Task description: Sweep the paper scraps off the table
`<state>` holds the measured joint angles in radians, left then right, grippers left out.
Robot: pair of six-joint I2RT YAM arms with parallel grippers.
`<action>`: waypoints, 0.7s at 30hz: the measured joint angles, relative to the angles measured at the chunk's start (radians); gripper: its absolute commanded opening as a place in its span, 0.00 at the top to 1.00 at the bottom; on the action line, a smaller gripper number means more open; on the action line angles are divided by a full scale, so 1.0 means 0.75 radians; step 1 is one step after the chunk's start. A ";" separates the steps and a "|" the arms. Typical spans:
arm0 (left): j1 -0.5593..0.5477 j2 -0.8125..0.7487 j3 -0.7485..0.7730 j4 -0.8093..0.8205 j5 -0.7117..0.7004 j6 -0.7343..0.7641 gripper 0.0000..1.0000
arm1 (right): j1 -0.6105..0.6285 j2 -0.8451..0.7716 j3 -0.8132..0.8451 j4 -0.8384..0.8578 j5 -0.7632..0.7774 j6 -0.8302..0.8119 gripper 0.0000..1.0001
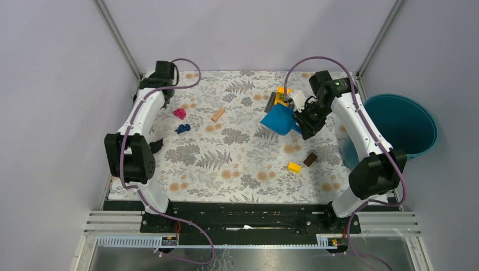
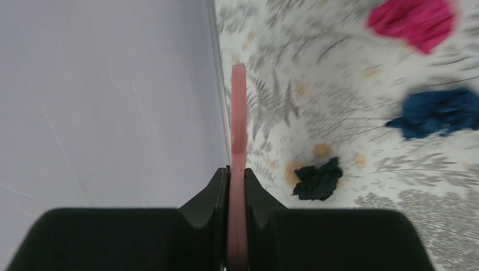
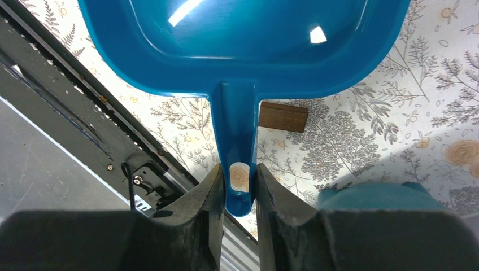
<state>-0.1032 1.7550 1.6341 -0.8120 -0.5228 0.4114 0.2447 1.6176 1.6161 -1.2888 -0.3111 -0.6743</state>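
On the floral-cloth table [image 1: 243, 169], three paper scraps lie at the left: magenta [image 1: 179, 113], dark blue [image 1: 182, 129] and black [image 1: 156, 145]. The left wrist view shows the same magenta [image 2: 412, 22], dark blue [image 2: 438, 113] and black [image 2: 319, 179] scraps. My left gripper [image 2: 237, 169] is shut on a thin pink tool [image 2: 238, 113], seen edge-on along the table's left edge, just left of the black scrap. My right gripper [image 3: 237, 169] is shut on the handle of a blue dustpan [image 3: 243, 45], held tilted over the back right of the table [image 1: 278, 119]. No green or white scrap shows clearly.
A round teal bucket [image 1: 404, 124] stands off the table's right edge. Hard blocks lie about: wooden [image 1: 217, 114], yellow [image 1: 294, 167], brown [image 1: 309, 160] [image 3: 283, 116], and a yellow-and-dark cluster [image 1: 279, 96] behind the dustpan. Grey walls close in the left and back.
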 measured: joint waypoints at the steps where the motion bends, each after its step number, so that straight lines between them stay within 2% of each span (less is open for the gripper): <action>1: 0.037 0.000 -0.022 -0.006 -0.008 -0.022 1.00 | 0.002 -0.004 -0.005 0.003 -0.005 0.011 1.00; 5: 0.207 -0.003 -0.151 0.025 -0.006 -0.100 1.00 | 0.035 -0.008 -0.073 0.027 -0.006 0.053 1.00; 8: 0.282 -0.005 -0.258 0.042 0.025 -0.151 1.00 | 0.072 -0.008 -0.125 0.025 -0.005 0.072 1.00; 14: 0.273 -0.030 -0.373 0.035 0.155 -0.247 1.00 | 0.098 -0.008 -0.139 0.025 0.005 0.094 1.00; 21: 0.229 -0.185 -0.381 -0.010 0.472 -0.348 1.00 | 0.098 -0.008 -0.225 0.038 0.032 0.095 1.00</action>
<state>0.0685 1.6161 1.3479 -0.8192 -0.1692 0.1505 0.3180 1.6115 1.4471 -1.2602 -0.2871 -0.6033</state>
